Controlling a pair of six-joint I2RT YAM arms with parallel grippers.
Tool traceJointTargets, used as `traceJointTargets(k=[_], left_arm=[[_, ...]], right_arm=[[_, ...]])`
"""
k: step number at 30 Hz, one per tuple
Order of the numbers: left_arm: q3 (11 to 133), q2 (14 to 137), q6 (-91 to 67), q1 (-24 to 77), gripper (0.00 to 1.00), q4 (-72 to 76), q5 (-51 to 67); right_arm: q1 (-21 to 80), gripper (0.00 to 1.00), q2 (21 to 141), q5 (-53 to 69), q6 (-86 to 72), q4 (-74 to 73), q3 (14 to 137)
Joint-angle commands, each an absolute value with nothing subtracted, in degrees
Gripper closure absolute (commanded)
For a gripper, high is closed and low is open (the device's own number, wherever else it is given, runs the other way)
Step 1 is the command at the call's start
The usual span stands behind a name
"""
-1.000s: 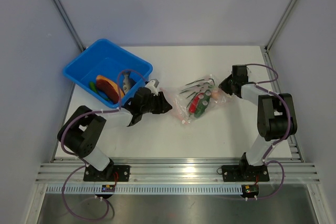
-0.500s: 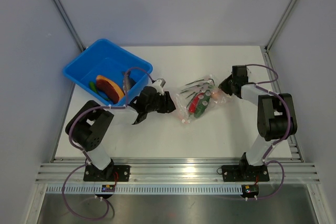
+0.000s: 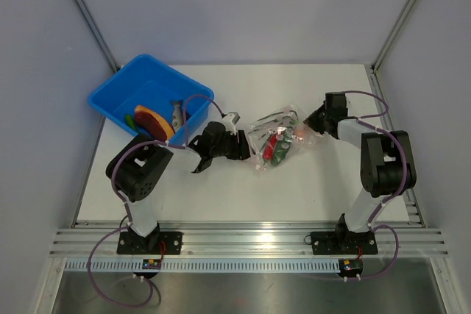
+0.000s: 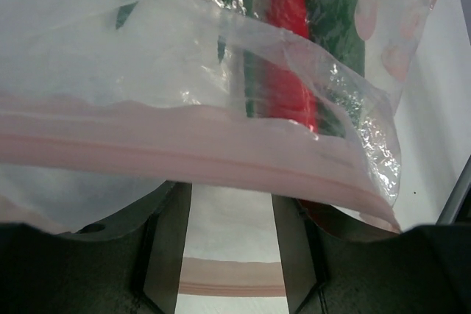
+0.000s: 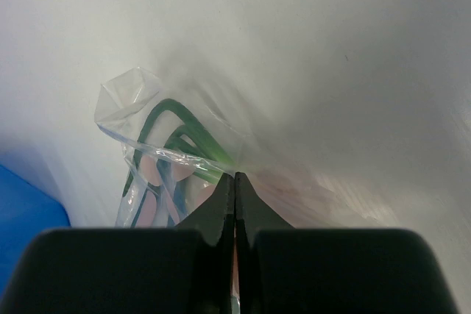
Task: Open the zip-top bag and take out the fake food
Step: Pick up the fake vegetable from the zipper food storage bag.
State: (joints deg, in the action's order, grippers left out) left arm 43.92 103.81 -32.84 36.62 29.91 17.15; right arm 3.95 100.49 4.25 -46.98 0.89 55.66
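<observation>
The right gripper (image 5: 235,179) is pinching the right corner of the zip-top bag (image 3: 274,141), which is lying mid-table (image 3: 309,189). The left gripper (image 3: 245,148) is moving with fingers parted toward its pink zip mouth, and fake food (image 3: 278,146) is sitting inside.

The white table (image 3: 309,182) carries a blue bin (image 3: 147,86) far left and the zip-top bag (image 3: 257,154) near its middle.
</observation>
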Motion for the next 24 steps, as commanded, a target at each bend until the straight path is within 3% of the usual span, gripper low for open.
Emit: traceJointTargets(k=[1,24], left_arm=[[45.79,104.68,-31.99,37.88,0.5,37.26,20.3],[53.08,109.51,-28.21,43.86,0.45,31.73,18.02]], right_arm=[[3.69,1.0,100.99,5.98,-47.72,3.43,55.81],[3.6,1.0,101.16,8.44,-49.04,6.15,54.23]])
